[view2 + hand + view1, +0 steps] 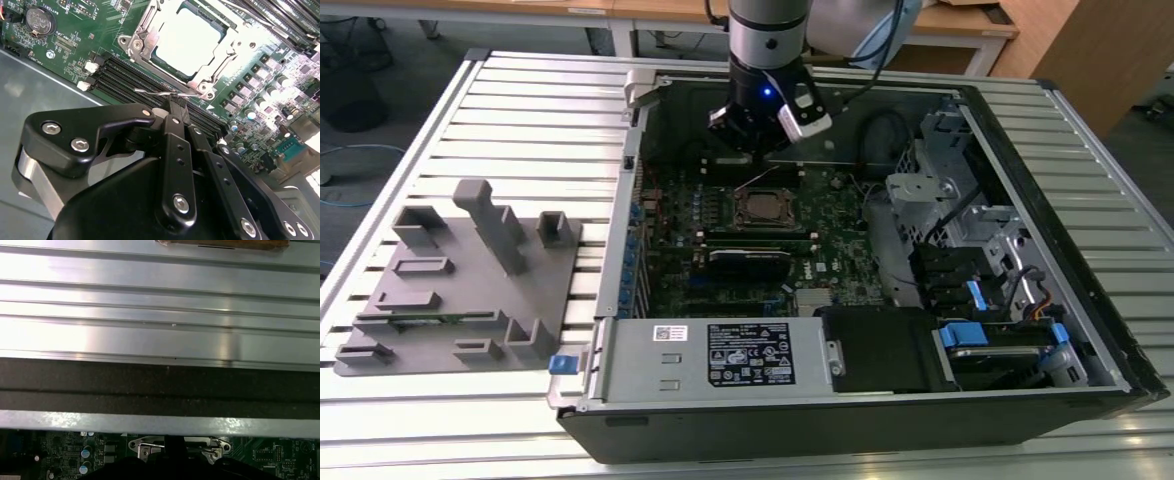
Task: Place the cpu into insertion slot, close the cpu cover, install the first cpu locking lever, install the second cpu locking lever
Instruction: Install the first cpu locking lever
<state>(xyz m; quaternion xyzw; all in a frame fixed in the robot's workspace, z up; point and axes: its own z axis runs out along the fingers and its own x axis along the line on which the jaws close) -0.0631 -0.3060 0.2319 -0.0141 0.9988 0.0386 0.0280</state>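
Two of the four steps look finished, as far as I can judge. The cpu (pixel 186 40) lies flat inside the insertion slot (pixel 761 208), and its pale metal top shows through the window of the cpu cover (pixel 142 36). The cover seems to be folded down on the chip, with its silvery frame lying around it.

The work is now at a locking lever (pixel 155 93). This thin wire runs along the side of the insertion slot that is nearest to the arm, between the slot and the long black memory slots (pixel 125 80). In the exterior view the wire seems to stand up at an angle from the slot, so I judge that this lever is not yet latched.

The gripper (pixel 176 107) hangs just beside the insertion slot, above the green motherboard (pixel 100 30). Its two fingers are pressed together and their tips are right at the wire. The wire is not pinched between them, at most touched.

Whether the other lever, on the far side of the insertion slot, is latched is also not clear to me. So at least one lever is left to do, perhaps both.
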